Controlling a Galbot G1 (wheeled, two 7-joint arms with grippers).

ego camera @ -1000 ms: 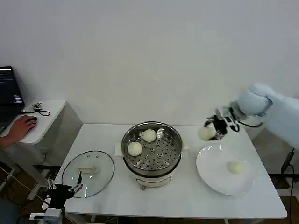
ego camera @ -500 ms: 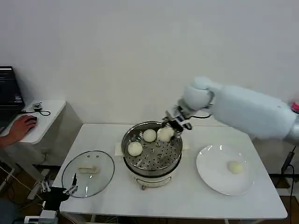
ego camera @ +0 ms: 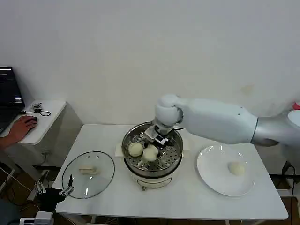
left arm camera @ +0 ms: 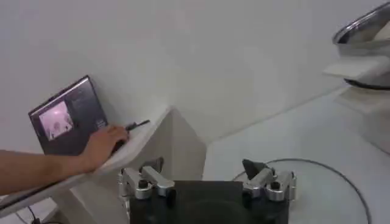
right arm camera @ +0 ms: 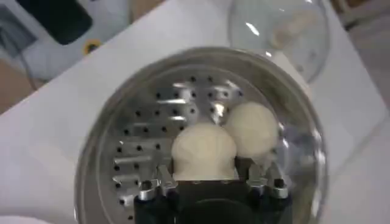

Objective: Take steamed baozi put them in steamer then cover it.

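Right gripper (ego camera: 153,143) is reached in over the steamer (ego camera: 174,152), low inside its rim, near the middle of the tray. A bun (ego camera: 150,153) is clamped between its fingers; in the right wrist view this held bun (right arm camera: 204,152) sits squarely between the two finger mounts, pressed against the gripper body (right arm camera: 210,193). The bun is at or just above the perforated tray (right arm camera: 140,146); whether it touches the tray cannot be told.

A second bun (ego camera: 135,149) lies on the tray just beside the held one, on its left as seen from the head, the two touching or nearly so. In the right wrist view the same neighbour (right arm camera: 253,126) is seen pressed against the held bun's side.

The steamer stands at the middle of the worktop (ego camera: 197,197), toward the rear edge. A white plate (ego camera: 213,180) lies to the right of the steamer, near the right edge, with one bun (ego camera: 236,168) on it, well apart from the gripper. A glass lid (ego camera: 89,174) lies flat near the front left corner.

Left gripper (ego camera: 54,192) is parked off the front left corner of the worktop, beside the lid; in the left wrist view its fingers (left arm camera: 259,173) are spread apart and nothing is between them.
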